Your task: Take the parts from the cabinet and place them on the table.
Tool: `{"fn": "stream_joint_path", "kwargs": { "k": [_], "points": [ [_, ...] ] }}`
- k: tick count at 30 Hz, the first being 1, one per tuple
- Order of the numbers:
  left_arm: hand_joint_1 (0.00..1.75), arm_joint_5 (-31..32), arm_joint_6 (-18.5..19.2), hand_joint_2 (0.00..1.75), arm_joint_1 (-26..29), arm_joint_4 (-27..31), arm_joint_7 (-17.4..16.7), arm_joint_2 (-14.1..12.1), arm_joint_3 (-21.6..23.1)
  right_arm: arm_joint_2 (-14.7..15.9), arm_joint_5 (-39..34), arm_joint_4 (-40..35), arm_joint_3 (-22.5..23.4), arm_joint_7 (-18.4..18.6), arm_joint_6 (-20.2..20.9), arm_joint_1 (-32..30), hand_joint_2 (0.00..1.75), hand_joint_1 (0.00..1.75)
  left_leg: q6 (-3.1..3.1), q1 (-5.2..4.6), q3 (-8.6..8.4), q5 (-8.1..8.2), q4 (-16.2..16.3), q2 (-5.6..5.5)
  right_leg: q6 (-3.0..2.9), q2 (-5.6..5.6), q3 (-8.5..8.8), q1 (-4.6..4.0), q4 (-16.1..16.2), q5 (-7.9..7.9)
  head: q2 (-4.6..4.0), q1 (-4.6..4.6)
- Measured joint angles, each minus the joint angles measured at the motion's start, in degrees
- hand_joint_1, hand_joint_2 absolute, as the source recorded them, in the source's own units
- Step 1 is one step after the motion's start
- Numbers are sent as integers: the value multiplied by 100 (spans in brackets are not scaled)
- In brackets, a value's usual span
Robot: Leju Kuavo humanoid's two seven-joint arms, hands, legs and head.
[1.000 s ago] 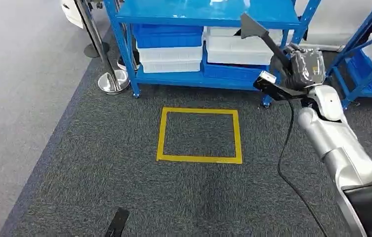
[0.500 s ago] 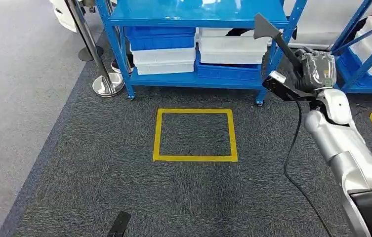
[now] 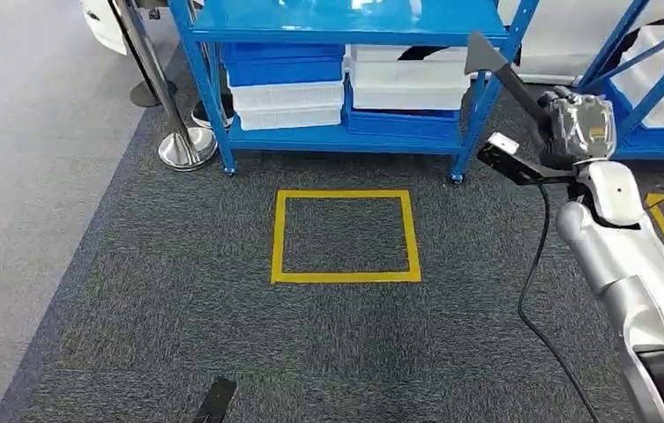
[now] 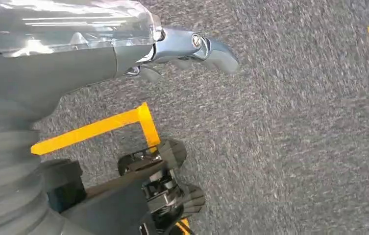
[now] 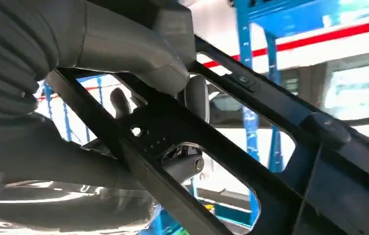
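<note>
Right hand point(image 3: 580, 128) gripping a black frame part point(image 3: 500, 72), fingers wrapping its bars, beside the blue rack point(image 3: 346, 26). Left hand point(image 4: 123, 49) hanging over grey carpet point(image 3: 178, 352), fingers holding nothing.

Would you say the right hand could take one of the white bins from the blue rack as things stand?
Probably not: the right hand already grips a black part, so it has no free grasp for the white bins on the blue rack.

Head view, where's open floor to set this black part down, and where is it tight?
Free: the carpet inside the yellow tape square, and the carpet between it and the grey floor. Crowded: the blue rack packed with bins, the stanchion base beside it. The right hand holds the black part.
</note>
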State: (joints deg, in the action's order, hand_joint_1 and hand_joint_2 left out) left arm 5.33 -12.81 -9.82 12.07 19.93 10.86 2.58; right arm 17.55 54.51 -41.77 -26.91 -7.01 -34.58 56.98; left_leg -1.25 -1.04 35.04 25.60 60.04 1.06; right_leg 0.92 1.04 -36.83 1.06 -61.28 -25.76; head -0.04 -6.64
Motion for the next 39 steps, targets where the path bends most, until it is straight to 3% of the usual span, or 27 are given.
{"fn": "stream_joint_path", "kwargs": {
  "k": [2,3,4,5,7,8,9,10,11,13,14,17,18,19,20,23,24,25,26,28,29,30,33,35,37,38,39],
  "points": [
    [0,-2,20,175,16,-2,-13,11,2,2,109,2,22,94,102,0,175,175,39,10,-4,-24,-18,44,-44,-38,-32,-25,0,20,0,0],
    [0,-2,24,175,13,-2,-13,11,4,4,144,2,37,105,131,15,175,175,63,-19,4,-1,-5,48,-86,-47,-29,50,38,47,0,0],
    [0,-4,24,175,12,-2,-13,11,4,4,188,2,48,124,166,46,175,175,121,2,42,92,77,-3,-109,-56,-19,58,49,61,0,0],
    [0,-26,24,175,6,-2,-11,13,4,4,240,9,61,142,185,83,175,175,171,21,132,262,309,-49,-127,-61,-26,70,50,71,2,-2],
    [0,-74,9,175,2,0,-9,13,2,4,295,41,78,151,225,143,175,175,233,79,519,710,1222,-58,-141,-94,-45,72,49,80,0,0],
    [0,-131,-24,175,3,-2,13,13,0,15,301,66,103,137,242,156,175,175,254,103,704,850,1651,-58,-142,-110,-49,72,49,83,0,-2],
    [0,-188,-70,175,0,0,46,13,-18,28,301,92,122,102,262,160,175,175,259,120,760,837,1787,-58,-141,-118,-46,73,49,85,0,0],
    [0,-247,-123,175,-12,-2,85,13,-48,48,301,120,136,54,273,169,175,175,259,132,690,699,1641,-58,-135,-136,-44,75,49,88,2,0],
    [0,-302,-173,175,-31,0,131,13,-85,61,299,147,160,4,273,188,175,175,250,138,492,462,1250,-62,-126,-157,-40,77,49,94,0,0],
    [0,-389,-238,175,-78,0,190,0,-162,79,295,199,208,-62,271,244,175,175,183,137,-34,-24,162,-149,-106,-192,-33,84,50,106,2,0],
    [0,-407,-240,175,-101,0,197,-18,-192,83,295,219,216,-72,269,276,175,175,157,114,-139,69,22,-223,-67,-210,-56,67,57,126,0,-2],
    [0,-426,-245,175,-124,0,214,-26,-254,105,295,278,258,-77,269,295,175,175,105,83,-104,42,-42,-193,49,-247,-86,98,118,201,0,-2],
    [0,-426,-245,175,-133,2,216,-31,-262,122,295,297,262,-81,266,296,175,175,43,88,-121,-14,-129,-175,105,-264,-70,76,168,235,0,0],
    [0,-435,-254,175,-141,7,232,-31,-271,144,297,310,273,-83,262,295,175,175,-2,132,-157,-87,-234,-132,104,-212,-87,98,110,180,2,2],
    [0,-450,-262,175,-152,13,245,-28,-282,170,301,319,282,-70,258,316,175,175,-60,120,-155,-119,-272,-126,87,-162,-191,81,-74,4,0,2],
    [0,-616,-269,175,-163,17,341,-35,-370,256,330,326,310,32,192,224,175,175,-89,90,-126,-133,-264,-100,107,-154,-724,72,-1314,-577,0,2],
    [0,-709,-267,175,-164,17,383,-35,-422,308,336,308,341,74,175,119,175,175,-91,81,-123,-132,-255,-98,112,-154,-818,72,-1550,-603,0,2],
    [0,-825,-267,175,-165,22,446,-42,-479,363,347,262,380,105,164,2,175,175,-90,78,-122,-130,-241,-97,113,-149,-766,72,-1466,-499,0,2],
    [0,-971,-267,175,-173,28,543,-50,-570,440,365,179,431,133,159,-131,175,175,-89,78,-122,-120,-221,-97,108,-135,-584,74,-1137,-295,0,2],
    [0,-1229,-271,175,-201,59,744,-72,-746,577,389,-27,569,153,164,-335,175,175,-54,75,-109,-68,-141,-91,90,-34,-34,75,-106,143,0,2],
    [0,-1367,-278,175,-222,77,853,-101,-849,636,389,-123,645,153,181,-418,175,175,-20,40,-74,-41,-106,-84,59,69,42,32,43,-2,0,2],
    [0,-1500,-284,175,-244,83,958,-125,-958,691,391,-223,715,151,203,-516,175,175,4,18,-49,-28,-50,-77,18,-14,12,17,75,57,0,0],
    [0,-1849,-334,175,-268,140,1226,-368,-1326,968,404,-509,913,133,284,-872,175,175,47,18,-52,-23,-73,-41,-40,-58,-9,30,71,63,2,2],
    [0,-1976,-400,175,-294,166,1285,-566,-1524,1161,402,-776,1073,129,290,-1181,175,175,137,34,26,176,122,-60,-106,-74,6,69,98,80,2,2],
    [0,-2151,-466,175,-343,188,1366,-886,-1764,1339,404,-1059,1295,155,330,-1545,175,175,197,68,377,657,978,-60,-129,-93,-4,65,97,82,0,0],
    [0,-2220,-476,175,-356,190,1373,-964,-1870,1401,413,-1177,1402,174,351,-1729,175,175,214,78,569,829,1424,-60,-130,-108,-7,62,95,82,0,0],
    [0,-2290,-509,175,-361,194,1373,-1107,-1979,1471,422,-1302,1505,198,373,-1920,175,175,224,81,692,892,1711,-60,-130,-125,-7,62,94,82,0,2]
  ]
}}
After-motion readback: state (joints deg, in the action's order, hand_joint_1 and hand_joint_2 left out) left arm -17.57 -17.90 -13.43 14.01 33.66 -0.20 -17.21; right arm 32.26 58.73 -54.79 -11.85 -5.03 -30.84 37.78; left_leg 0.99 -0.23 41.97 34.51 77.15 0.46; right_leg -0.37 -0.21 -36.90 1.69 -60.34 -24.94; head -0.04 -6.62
